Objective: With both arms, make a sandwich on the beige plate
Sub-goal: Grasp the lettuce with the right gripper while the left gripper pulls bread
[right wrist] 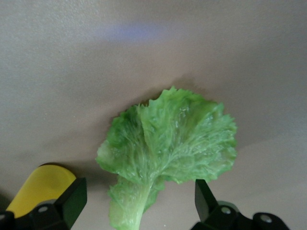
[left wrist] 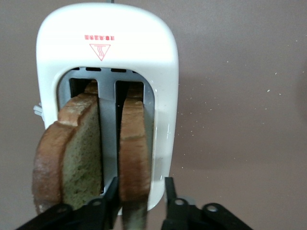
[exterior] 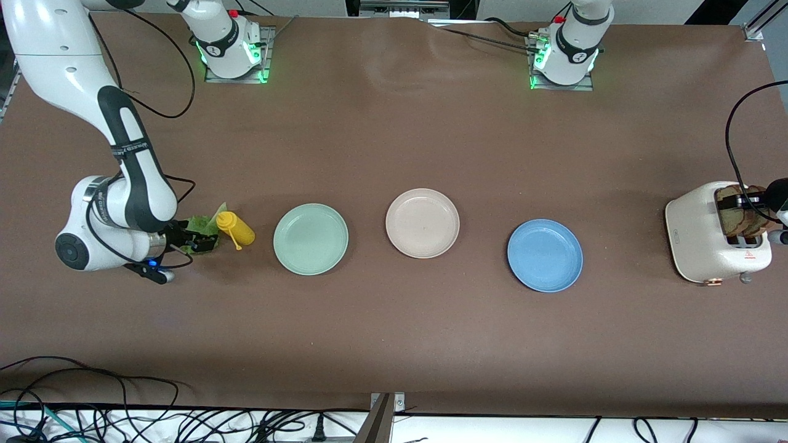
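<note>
Two brown bread slices [exterior: 742, 215] stand in a white toaster [exterior: 702, 240] at the left arm's end of the table. My left gripper [exterior: 777, 198] is over the toaster. In the left wrist view it [left wrist: 140, 187] is open, its fingers either side of one slice [left wrist: 134, 143]; the other slice [left wrist: 72, 153] stands beside it. A ruffled green lettuce leaf [exterior: 200, 226] lies on the table at the right arm's end. My right gripper [exterior: 197, 241] is low over it, open [right wrist: 139, 191], its fingers either side of the leaf's [right wrist: 172, 139] stem. The beige plate [exterior: 422, 223] sits mid-table and holds nothing.
A yellow mustard bottle [exterior: 236, 228] lies beside the lettuce; it also shows by one finger in the right wrist view [right wrist: 41, 184]. A mint green plate [exterior: 311, 239] and a blue plate [exterior: 545, 255] flank the beige one. Cables run along the table's front edge.
</note>
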`<state>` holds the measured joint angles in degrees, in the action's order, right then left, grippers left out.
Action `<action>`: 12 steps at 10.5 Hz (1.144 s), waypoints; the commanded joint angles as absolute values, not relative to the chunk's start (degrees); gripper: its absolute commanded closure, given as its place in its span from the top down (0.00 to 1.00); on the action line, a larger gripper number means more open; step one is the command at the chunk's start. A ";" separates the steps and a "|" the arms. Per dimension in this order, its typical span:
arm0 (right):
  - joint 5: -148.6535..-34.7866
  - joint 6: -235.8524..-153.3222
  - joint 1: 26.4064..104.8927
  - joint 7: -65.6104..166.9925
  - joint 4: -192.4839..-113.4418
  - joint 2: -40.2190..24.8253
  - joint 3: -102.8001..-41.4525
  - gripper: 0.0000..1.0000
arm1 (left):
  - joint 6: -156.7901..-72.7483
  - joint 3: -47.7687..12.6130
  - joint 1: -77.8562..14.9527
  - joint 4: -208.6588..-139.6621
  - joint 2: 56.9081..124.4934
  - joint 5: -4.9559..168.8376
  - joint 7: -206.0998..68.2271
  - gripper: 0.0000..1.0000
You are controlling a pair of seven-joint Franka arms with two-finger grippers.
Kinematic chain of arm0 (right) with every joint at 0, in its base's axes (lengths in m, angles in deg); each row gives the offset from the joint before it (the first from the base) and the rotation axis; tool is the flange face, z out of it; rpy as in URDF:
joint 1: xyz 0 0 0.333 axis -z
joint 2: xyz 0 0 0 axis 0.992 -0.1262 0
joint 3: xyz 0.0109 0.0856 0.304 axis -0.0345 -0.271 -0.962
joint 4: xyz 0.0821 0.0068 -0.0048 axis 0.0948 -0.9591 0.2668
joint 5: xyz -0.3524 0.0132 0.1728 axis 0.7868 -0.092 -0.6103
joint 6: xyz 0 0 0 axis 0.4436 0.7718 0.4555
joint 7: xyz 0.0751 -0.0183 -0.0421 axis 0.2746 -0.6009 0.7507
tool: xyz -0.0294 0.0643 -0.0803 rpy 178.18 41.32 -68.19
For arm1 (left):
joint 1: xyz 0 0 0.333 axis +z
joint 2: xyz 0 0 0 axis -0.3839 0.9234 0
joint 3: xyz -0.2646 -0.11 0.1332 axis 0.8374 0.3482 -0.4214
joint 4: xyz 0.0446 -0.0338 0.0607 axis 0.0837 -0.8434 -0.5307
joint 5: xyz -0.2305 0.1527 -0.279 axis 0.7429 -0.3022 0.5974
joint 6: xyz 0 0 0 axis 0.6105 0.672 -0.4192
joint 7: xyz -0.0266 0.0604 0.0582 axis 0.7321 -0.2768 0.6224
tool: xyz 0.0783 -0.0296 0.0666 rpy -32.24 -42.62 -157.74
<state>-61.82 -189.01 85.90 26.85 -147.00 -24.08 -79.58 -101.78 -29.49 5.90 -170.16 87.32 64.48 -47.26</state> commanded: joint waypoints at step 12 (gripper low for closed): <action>-62.00 -186.74 85.91 27.11 -143.52 -25.63 -79.42 0.00 | -80.25 -10.02 5.55 -160.32 79.40 59.49 -46.75 0.00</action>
